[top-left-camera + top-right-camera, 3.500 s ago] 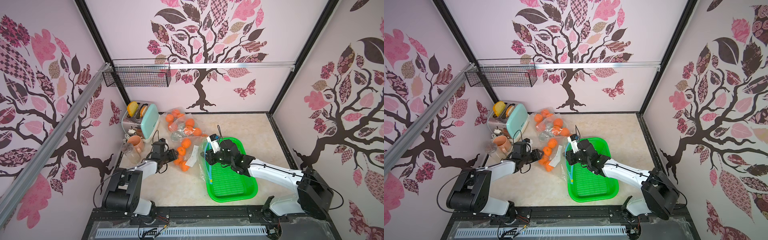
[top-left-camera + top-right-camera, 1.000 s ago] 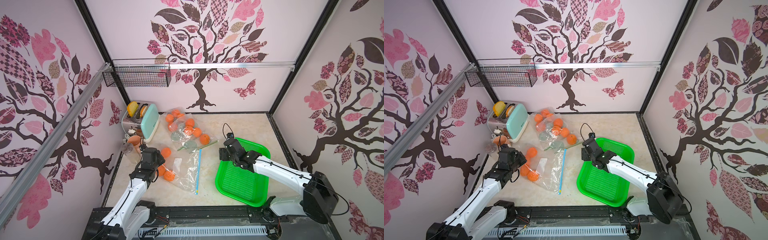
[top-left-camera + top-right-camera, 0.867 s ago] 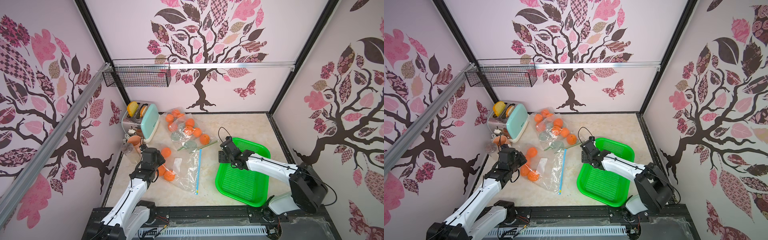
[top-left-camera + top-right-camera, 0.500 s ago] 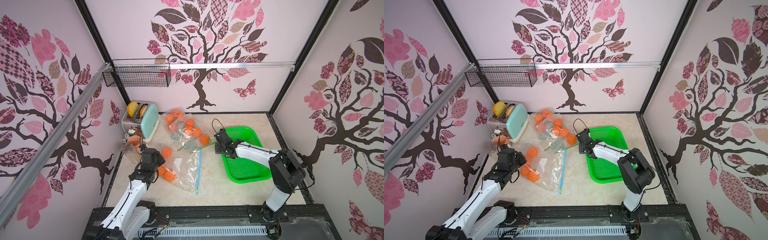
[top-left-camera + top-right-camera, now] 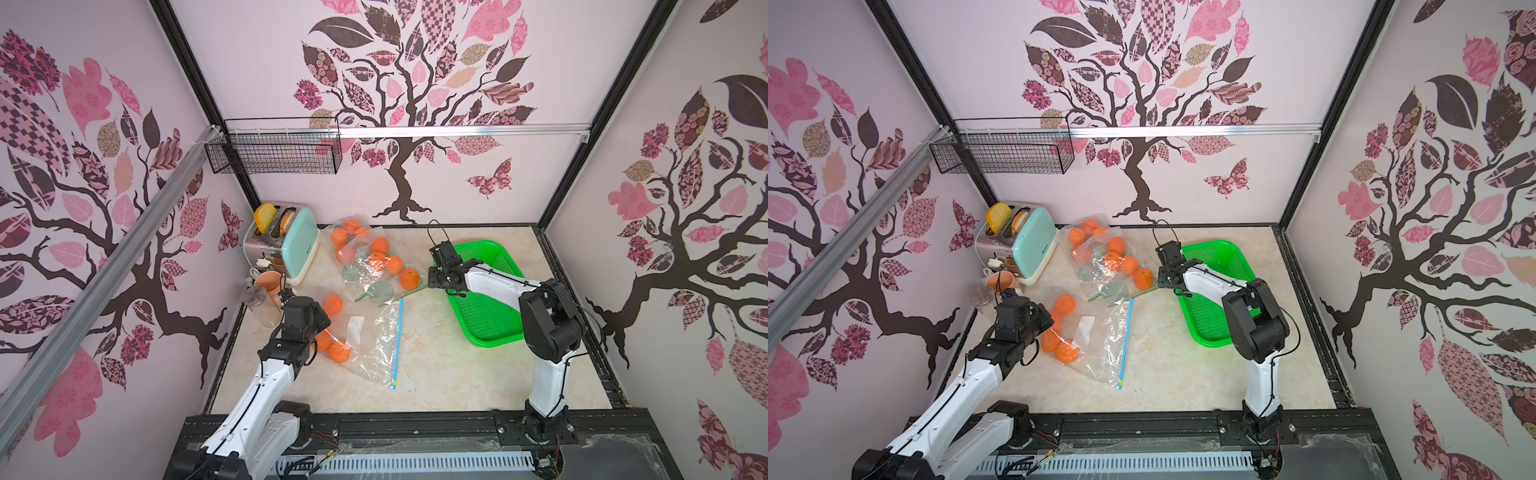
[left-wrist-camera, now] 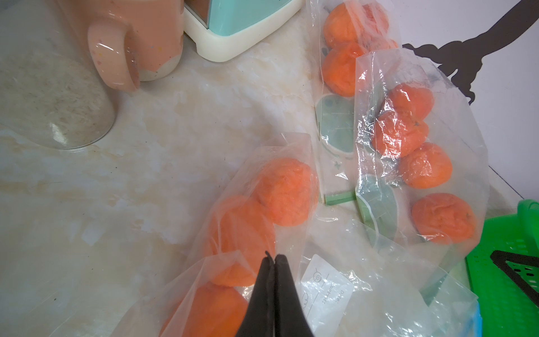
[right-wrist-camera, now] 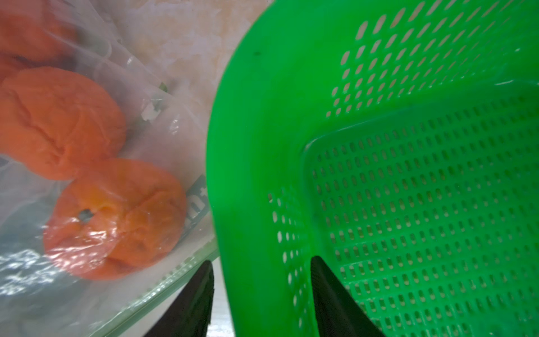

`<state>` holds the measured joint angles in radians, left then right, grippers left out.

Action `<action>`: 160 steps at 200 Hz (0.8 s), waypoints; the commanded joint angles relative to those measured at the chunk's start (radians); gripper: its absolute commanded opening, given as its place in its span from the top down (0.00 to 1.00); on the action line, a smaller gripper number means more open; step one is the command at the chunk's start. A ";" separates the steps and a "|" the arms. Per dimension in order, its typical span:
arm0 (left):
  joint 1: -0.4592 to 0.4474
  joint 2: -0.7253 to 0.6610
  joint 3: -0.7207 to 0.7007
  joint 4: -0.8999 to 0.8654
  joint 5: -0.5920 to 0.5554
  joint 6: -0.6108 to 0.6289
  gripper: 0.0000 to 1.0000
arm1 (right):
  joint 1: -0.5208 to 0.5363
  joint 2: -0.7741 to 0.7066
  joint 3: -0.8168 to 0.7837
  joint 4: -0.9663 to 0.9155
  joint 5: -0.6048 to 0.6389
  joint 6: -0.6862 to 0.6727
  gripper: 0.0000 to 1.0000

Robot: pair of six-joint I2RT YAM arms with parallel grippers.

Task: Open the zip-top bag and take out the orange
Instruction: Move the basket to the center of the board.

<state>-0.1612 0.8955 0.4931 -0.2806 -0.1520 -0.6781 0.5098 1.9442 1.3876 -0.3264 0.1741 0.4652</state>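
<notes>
Clear film of the bag (image 5: 374,345) lies flat on the surface (image 5: 436,365) in both top views, its blue zip (image 5: 397,340) running straight and, as far as I can judge, not yet parted. The oranges (image 5: 338,351) sit bunched at the closed end, all under the film; none is out.

Left tool (image 6: 271,262) has its fingers pressed together. In the left wrist view they look to pinch a fold of the bag near the oranges, at the end away from the zip.

Right tool (image 7: 261,261) is spread, one finger outside and one inside the rim of the green basket (image 5: 486,316), with a sliver of gap on the outer side. It does not look clamped. The basket is empty and lies just beside other bags (image 5: 365,253) of fruit at the back.

So the task is at its start. One end of the bag is anchored. Left to do: take the zip end, pull it apart, reach in, lift an orange out.
</notes>
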 commanded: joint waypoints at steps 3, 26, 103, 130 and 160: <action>0.005 0.003 -0.007 0.017 0.011 0.005 1.00 | 0.007 -0.066 0.031 -0.042 -0.044 0.022 0.29; 0.005 0.003 -0.006 0.021 0.019 0.010 1.00 | 0.006 -0.184 -0.048 -0.044 -0.012 0.010 0.21; 0.003 0.020 -0.013 0.043 0.032 0.004 1.00 | 0.011 -0.552 -0.538 0.032 -0.171 0.071 0.23; 0.003 0.016 -0.010 0.040 0.031 0.001 1.00 | 0.036 -0.560 -0.561 0.083 -0.307 0.105 0.27; 0.003 -0.006 -0.012 0.026 0.022 -0.001 1.00 | 0.059 -0.523 -0.490 0.080 -0.273 0.091 0.29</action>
<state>-0.1612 0.9123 0.4931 -0.2634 -0.1280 -0.6792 0.5529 1.4036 0.8200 -0.2798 -0.0708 0.5499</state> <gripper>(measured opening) 0.043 0.716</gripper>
